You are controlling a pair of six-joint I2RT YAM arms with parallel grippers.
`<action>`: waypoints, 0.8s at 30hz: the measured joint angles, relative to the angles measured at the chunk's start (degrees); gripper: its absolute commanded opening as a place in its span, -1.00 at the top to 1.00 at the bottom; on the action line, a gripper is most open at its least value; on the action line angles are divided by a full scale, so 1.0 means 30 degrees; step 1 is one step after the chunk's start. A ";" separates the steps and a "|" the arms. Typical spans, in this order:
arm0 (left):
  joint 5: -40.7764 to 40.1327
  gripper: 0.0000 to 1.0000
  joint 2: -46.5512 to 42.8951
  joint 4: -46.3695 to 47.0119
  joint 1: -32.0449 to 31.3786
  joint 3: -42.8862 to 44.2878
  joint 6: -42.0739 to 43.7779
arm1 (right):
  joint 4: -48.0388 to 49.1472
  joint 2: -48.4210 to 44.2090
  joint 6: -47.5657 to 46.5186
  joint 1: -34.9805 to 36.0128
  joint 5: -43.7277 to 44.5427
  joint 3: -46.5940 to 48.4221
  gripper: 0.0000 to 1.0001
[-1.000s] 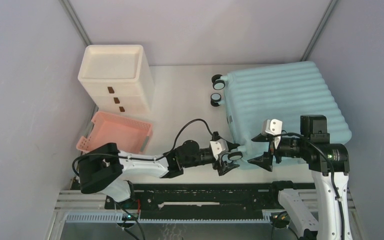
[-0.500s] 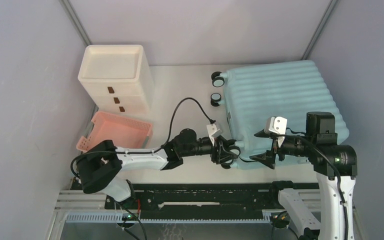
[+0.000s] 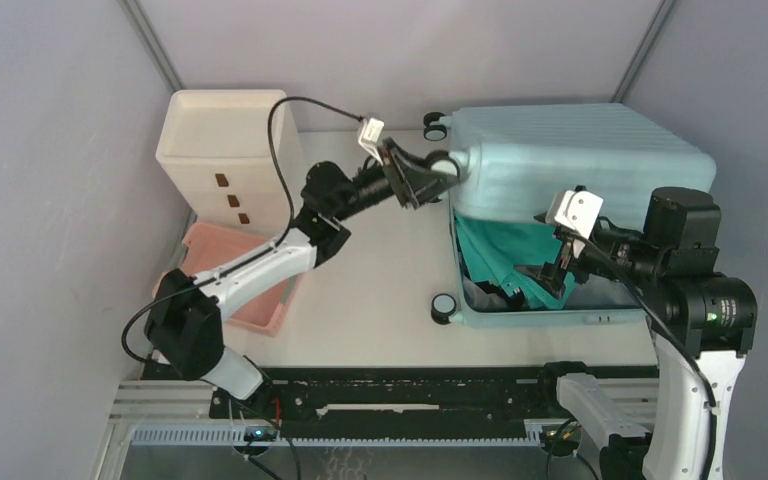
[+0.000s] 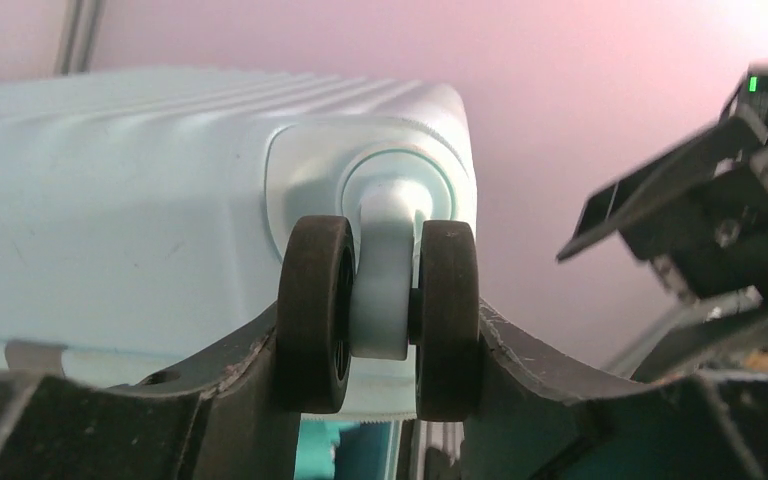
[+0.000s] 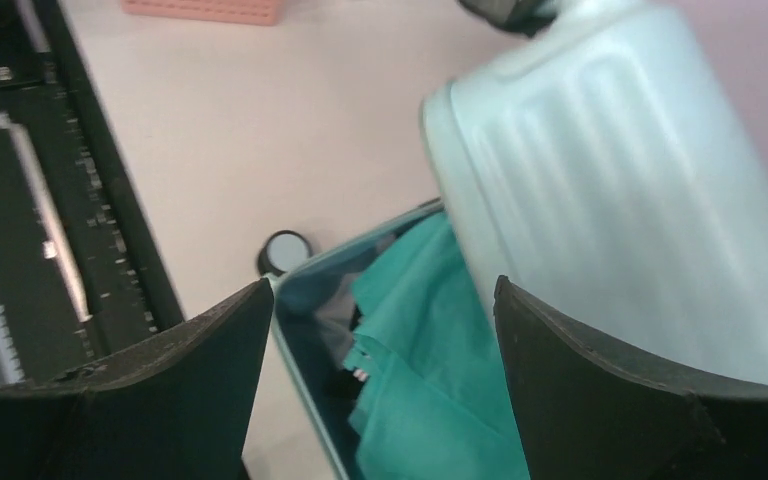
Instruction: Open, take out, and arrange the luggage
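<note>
While the left tool (image 4: 380,322) is clamped on a caster wheel (image 4: 315,310) at the corner of the lid (image 3: 580,160), its two fingers pressing the twin black discs from either side, the left arm reaches far forward and up across the worktop (image 3: 380,270), bent at the elbow. From this grip the luggage (image 3: 560,200) extends to the right: its long axis runs left to right in the overhead view, the wheeled end toward the centre of the worktop. The lid stands raised off the lower shell (image 3: 520,312), apparently hinged along the far long side. The right tool (image 5: 382,290) hangs with its fingers spread wide apart and holding nothing, tilted well off vertical over the near left part of the open lower shell. Directly below it lies a teal cloth (image 5: 415,340), crumpled inside the shell and partly under the raised lid. The right arm is therefore judged the nearer one for taking out the contents, its forearm bent inward from the right base. A pink basket (image 3: 250,265) and a drawer cabinet (image 3: 225,150) sit close together, on the left.
</note>
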 measured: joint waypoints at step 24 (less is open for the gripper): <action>-0.2222 1.00 0.7322 -0.4240 0.2441 1.3478 -0.4248 | 1.3012 0.2754 0.1005 0.0291 1.1205 -0.1523 -0.39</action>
